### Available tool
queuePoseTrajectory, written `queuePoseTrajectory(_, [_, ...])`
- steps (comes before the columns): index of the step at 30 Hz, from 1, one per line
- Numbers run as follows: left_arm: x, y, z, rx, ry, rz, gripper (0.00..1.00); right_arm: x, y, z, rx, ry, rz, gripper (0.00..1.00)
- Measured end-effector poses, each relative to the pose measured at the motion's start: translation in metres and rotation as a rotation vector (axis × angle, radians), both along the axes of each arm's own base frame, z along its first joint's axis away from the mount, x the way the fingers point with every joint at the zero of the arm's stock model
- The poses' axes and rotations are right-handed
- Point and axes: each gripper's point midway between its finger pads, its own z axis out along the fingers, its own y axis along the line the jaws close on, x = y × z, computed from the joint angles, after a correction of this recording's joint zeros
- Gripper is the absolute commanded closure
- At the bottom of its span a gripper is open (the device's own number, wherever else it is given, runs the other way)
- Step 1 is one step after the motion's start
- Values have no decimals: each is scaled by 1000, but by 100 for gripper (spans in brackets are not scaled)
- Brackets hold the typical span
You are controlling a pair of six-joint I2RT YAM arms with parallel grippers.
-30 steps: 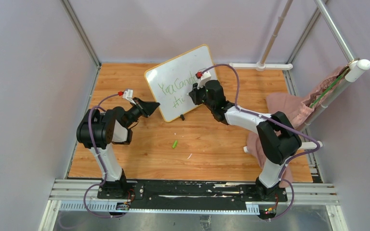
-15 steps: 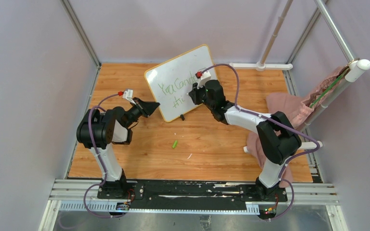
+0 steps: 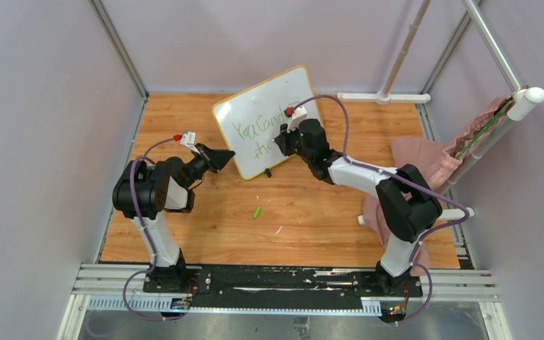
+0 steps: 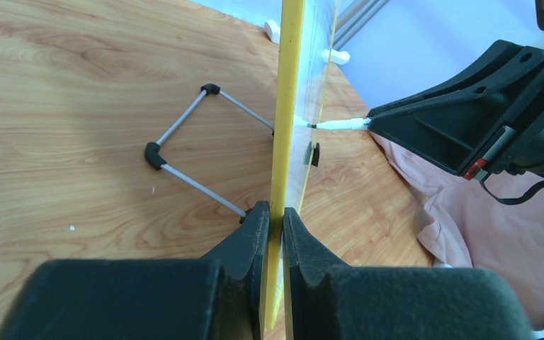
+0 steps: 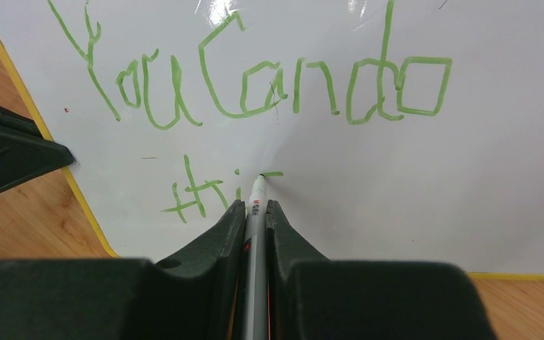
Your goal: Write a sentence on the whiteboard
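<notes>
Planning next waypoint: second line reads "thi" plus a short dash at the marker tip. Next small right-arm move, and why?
Probably curve the marker tip down, then rightward, to shape an "s". The sentence reads "You Can do", then "thi" with only a short stroke at the tip, which touches the whiteboard. The right end effector grips the marker; left end effector clamps the board's edge.

The floor is a light brown wooden board [image 3: 312, 212], closed on three sides by plain pale lilac walls [image 3: 35, 142]. Metal poles [image 3: 118, 48] stand in the back corners, and a pink cloth [image 3: 428, 154] lies at the right side. The light is soft and even.
</notes>
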Motion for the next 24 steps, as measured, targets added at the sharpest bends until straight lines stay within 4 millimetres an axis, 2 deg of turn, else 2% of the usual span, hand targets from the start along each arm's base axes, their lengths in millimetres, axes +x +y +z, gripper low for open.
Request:
queuePoseTrajectory(11, [0, 0, 0, 0, 0, 0, 100, -1, 1, -1, -4, -6, 5, 100])
queuePoseTrajectory(24, [0, 0, 0, 0, 0, 0, 100, -8, -4, -16, -23, 12, 6, 100])
